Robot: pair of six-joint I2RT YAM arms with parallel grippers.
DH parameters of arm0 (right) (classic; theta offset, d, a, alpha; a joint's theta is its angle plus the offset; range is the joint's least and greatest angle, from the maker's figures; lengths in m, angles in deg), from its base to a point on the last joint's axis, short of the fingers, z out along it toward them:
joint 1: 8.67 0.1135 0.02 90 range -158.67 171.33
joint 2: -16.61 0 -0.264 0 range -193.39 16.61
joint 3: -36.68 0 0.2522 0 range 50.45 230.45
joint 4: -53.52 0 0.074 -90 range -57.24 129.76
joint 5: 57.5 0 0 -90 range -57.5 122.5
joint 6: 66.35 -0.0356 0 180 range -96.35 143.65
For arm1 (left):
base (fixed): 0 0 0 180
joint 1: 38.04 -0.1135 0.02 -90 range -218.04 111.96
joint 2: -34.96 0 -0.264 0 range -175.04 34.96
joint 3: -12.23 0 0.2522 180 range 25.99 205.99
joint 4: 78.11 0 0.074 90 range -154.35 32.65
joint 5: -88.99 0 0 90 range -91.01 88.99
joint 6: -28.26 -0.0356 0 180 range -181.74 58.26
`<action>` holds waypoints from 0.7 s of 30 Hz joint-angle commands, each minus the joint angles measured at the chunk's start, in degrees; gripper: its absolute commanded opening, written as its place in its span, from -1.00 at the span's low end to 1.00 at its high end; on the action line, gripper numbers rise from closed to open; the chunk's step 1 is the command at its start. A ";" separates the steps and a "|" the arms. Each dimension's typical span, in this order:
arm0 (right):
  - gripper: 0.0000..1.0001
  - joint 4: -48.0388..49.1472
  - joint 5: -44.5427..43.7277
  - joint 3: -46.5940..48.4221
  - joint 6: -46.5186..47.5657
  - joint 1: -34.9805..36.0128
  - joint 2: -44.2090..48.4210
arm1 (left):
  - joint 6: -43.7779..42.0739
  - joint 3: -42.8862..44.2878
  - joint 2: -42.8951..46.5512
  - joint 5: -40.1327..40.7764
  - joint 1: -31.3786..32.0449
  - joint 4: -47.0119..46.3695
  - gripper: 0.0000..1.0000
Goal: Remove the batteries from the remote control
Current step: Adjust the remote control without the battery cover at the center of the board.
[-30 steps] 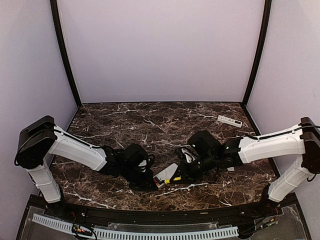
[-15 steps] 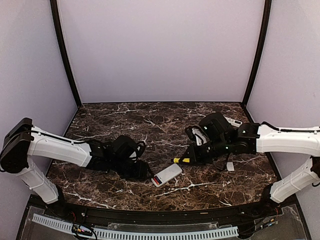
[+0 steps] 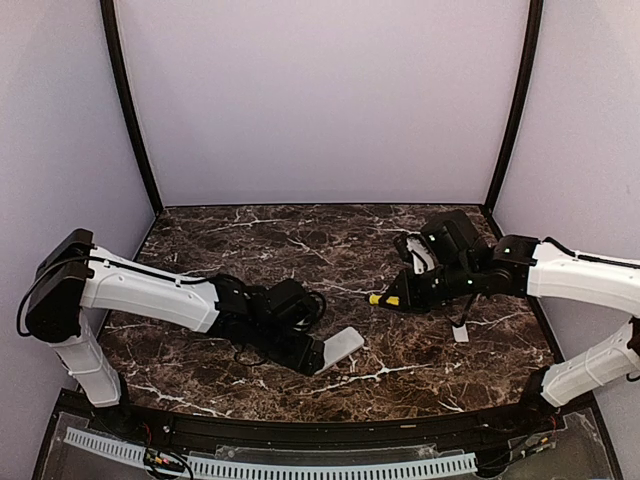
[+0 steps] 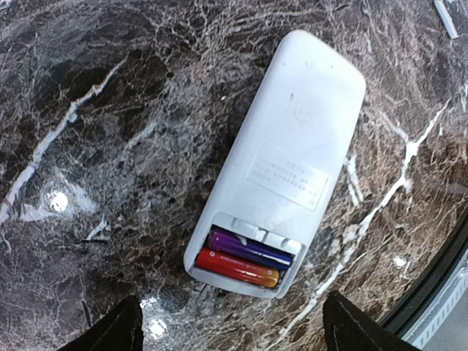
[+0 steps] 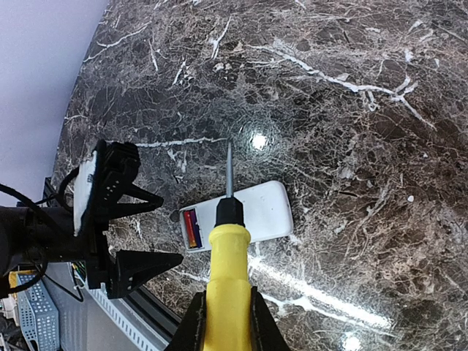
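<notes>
The white remote control [image 4: 292, 146] lies back-up on the marble near the table's front edge, its battery bay uncovered. Two batteries sit side by side in the bay, a purple-blue one [image 4: 250, 249] and a red one [image 4: 238, 268]. My left gripper [image 4: 234, 338] is open, its fingertips [image 4: 121, 333] spread on either side of the bay end and touching nothing. In the top view it [image 3: 312, 355] sits just left of the remote control [image 3: 345, 344]. My right gripper [image 5: 228, 322] is shut on the yellow-handled screwdriver [image 5: 228, 270], held above and to the right of the remote control [image 5: 256, 208].
A second white remote [image 3: 459, 242] lies at the back right corner. A small flat white cover [image 3: 460, 333] rests on the marble under the right arm. The table's dark front edge [image 4: 439, 292] runs close beside the remote.
My left gripper has opened and now sits at the remote's bay end. My right arm has drawn the screwdriver back up and to the right, away from the remote.
</notes>
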 commanded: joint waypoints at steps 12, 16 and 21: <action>-1.00 2.72 0.11 -1.46 1.14 -1.27 0.60 | -1.33 2.34 -3.79 3.07 1.36 4.83 0.70; -1.00 2.75 0.01 -1.59 1.13 -1.28 0.38 | -1.92 2.96 -4.83 2.32 1.36 4.57 0.70; -1.00 3.04 0.31 -1.25 1.23 -1.35 -0.56 | -3.74 3.22 -4.93 0.82 1.41 2.78 0.70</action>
